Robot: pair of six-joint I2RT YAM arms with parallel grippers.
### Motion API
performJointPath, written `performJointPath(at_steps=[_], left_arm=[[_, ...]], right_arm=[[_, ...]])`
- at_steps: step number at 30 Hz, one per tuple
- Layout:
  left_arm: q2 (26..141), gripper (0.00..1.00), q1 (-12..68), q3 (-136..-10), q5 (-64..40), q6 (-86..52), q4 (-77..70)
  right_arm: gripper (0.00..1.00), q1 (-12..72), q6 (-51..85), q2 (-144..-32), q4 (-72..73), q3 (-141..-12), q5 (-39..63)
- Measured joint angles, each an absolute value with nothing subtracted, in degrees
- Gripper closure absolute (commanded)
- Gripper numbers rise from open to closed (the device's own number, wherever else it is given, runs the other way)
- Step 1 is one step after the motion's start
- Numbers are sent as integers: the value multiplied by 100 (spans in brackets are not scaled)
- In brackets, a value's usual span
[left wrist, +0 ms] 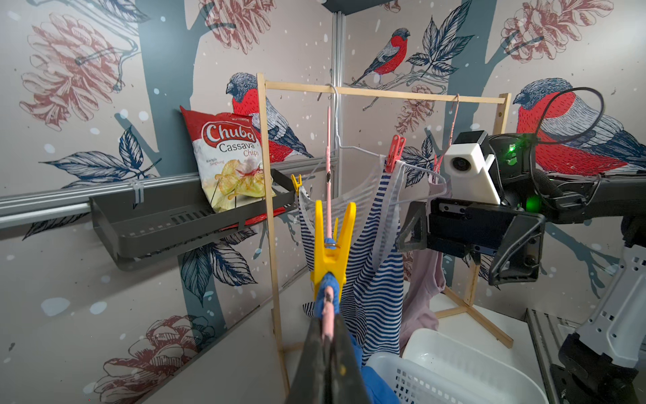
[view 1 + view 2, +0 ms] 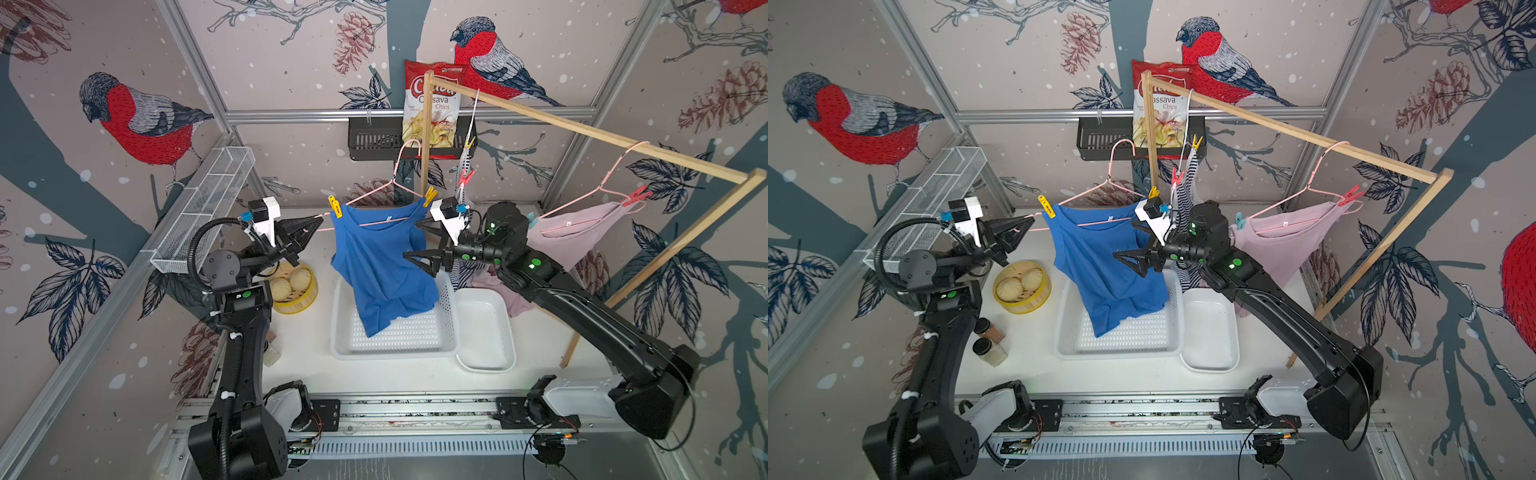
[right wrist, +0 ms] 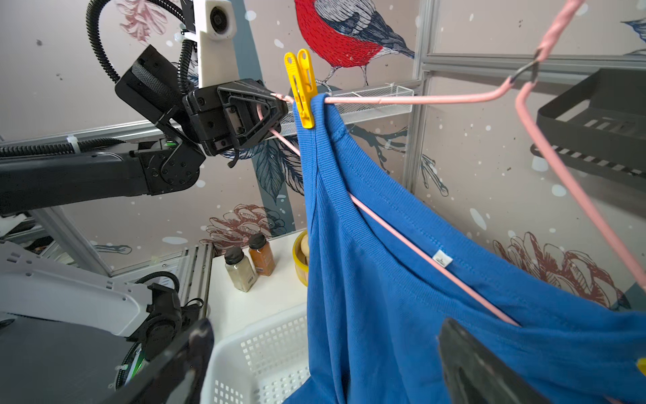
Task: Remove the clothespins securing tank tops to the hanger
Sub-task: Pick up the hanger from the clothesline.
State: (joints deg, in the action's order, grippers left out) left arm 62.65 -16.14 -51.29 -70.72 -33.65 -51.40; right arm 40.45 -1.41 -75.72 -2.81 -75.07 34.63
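Note:
A blue tank top (image 2: 382, 257) hangs from a pink hanger (image 2: 374, 189), pinned by two yellow clothespins (image 2: 335, 206) (image 2: 429, 196). My left gripper (image 2: 318, 220) is shut on the hanger's left tip (image 1: 328, 307), right beside the nearer yellow clothespin (image 1: 332, 241). My right gripper (image 2: 413, 240) stands open against the blue top's right side (image 3: 402, 280), holding nothing. Behind it, a striped tank top (image 2: 1183, 191) carries a yellow clothespin (image 2: 1196, 142) and a red one (image 2: 1177, 176). A mauve tank top (image 2: 582, 232) on the right carries a red clothespin (image 2: 636, 196) and a teal one (image 2: 532, 219).
The striped and mauve tops' hangers hang on a wooden rack (image 2: 582, 133). Under the blue top sits a white perforated basket (image 2: 395, 336), with a white tub (image 2: 486, 332) beside it. A yellow steamer of buns (image 2: 295, 291) and two spice jars (image 2: 990, 345) stand at the left. A chips bag (image 2: 432, 108) stands in a black shelf (image 2: 374, 141).

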Motion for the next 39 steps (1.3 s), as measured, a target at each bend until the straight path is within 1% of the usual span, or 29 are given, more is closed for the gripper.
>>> performJointPath(at_steps=[3, 8, 11, 16, 19, 22, 26, 31, 36, 39], left_arm=[[6442, 100, -1695, -5107, -7223, -3632, -5533], [6289, 100, -1778, -4694, -7330, -4053, -6322], [6289, 100, -1778, -4359, -7317, -4598, -7102], [6571, 100, -1750, -3962, -7137, -5826, -8438], [6654, 100, -1610, -3741, -7004, -6346, -8663], [6514, 100, -1321, -3538, -6945, -6440, -8759], [5994, 100, -928, -3507, -6943, -5902, -8340], [5236, 100, -598, -3887, -6943, -4414, -6453], [5352, 100, -567, -4121, -7041, -3701, -5625], [5625, 100, -652, -4117, -7175, -3758, -5655]], right_arm=[[0, 4040, -62, -7734, -161, -7688, 3232], [0, 3848, 126, -7983, -113, -8058, 3035], [0, 3647, 185, -8005, -141, -8093, 3020], [0, 3162, 342, -7769, -139, -7778, 3046], [0, 2834, 443, -7559, -139, -7498, 3142], [0, 2580, 447, -7354, -183, -7279, 3236], [0, 2377, 443, -7140, -233, -7116, 3365], [0, 2104, 438, -6777, -316, -6908, 3647], [0, 1874, 438, -6412, -340, -6663, 3997], [0, 1721, 443, -6316, -307, -6591, 4268]])
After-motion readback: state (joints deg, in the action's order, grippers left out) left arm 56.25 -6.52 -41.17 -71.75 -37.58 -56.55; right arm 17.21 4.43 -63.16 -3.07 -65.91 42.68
